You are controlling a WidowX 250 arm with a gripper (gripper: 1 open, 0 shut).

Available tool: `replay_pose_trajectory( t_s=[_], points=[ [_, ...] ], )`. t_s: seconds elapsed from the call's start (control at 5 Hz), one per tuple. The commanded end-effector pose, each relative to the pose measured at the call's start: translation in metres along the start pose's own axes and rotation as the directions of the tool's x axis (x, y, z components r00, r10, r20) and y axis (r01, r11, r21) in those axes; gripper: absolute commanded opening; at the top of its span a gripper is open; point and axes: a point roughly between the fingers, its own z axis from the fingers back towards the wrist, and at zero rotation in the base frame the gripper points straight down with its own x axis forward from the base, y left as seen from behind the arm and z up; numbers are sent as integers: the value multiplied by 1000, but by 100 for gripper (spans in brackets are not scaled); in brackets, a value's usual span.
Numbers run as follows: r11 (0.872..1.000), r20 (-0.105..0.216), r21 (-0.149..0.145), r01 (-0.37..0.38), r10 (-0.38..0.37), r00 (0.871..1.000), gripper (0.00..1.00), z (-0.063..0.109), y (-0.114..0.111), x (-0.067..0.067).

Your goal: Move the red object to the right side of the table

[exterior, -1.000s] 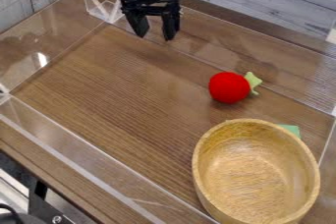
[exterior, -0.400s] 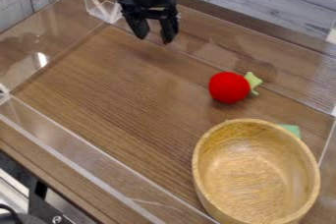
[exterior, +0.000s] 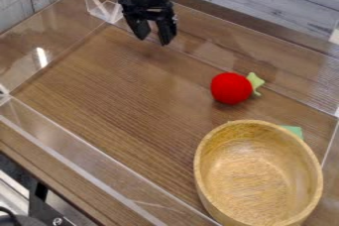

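The red object is a small round bright-red soft toy with a pale green tip, lying on the brown wood-grain table right of centre. My gripper hangs over the back of the table, up and to the left of the toy and well apart from it. Its two black fingers are spread open and hold nothing.
A round light wooden bowl sits at the front right, just below the red toy. Clear acrylic walls edge the tabletop on all sides. A small green scrap lies by the bowl's far rim.
The gripper has drifted slightly left and stays open. The red toy and bowl have not moved.
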Motion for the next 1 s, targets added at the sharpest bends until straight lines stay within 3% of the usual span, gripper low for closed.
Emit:
replay_pose_trajectory(
  t_s=[0.0, 0.2, 0.4, 0.6, 0.8],
  points=[
    [1000, 45, 10, 16, -16, 999, 100, 5, -2, 2],
    [1000, 52, 3, 26, -26, 998, 100, 9, 7, 3],
    [999, 60, -3, 36, -36, 998, 0, 12, 15, 8],
    [999, 64, -11, 40, -39, 997, 0, 16, 23, 7],
    [1000, 78, -21, 5, -4, 997, 100, 20, 16, 9]
  ],
)
